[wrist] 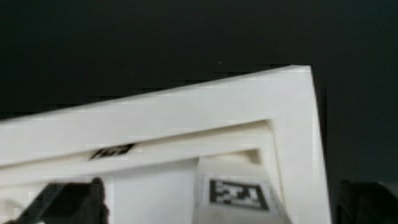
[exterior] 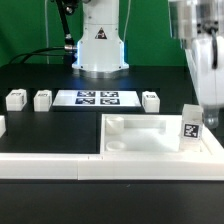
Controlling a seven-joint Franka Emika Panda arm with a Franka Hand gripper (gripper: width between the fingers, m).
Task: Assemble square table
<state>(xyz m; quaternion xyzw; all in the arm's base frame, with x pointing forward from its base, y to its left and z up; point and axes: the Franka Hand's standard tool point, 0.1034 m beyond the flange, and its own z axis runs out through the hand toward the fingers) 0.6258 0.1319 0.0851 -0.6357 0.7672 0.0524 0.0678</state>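
Jaws spread just above the small white tagged leg block point(exterior: 190, 125) standing at a corner of the white plastic square tray top point(exterior: 140, 148); one brush might topple it.

Marker board point(exterior: 97, 98) on black table point(exterior: 40, 122), white rail point(exterior: 40, 150), perhaps a cable point(exterior: 35, 52)

The gripper point(exterior: 208, 100) is blurred, its jaws open; the exterior view's left edge cuts off a small block point(exterior: 2, 125).
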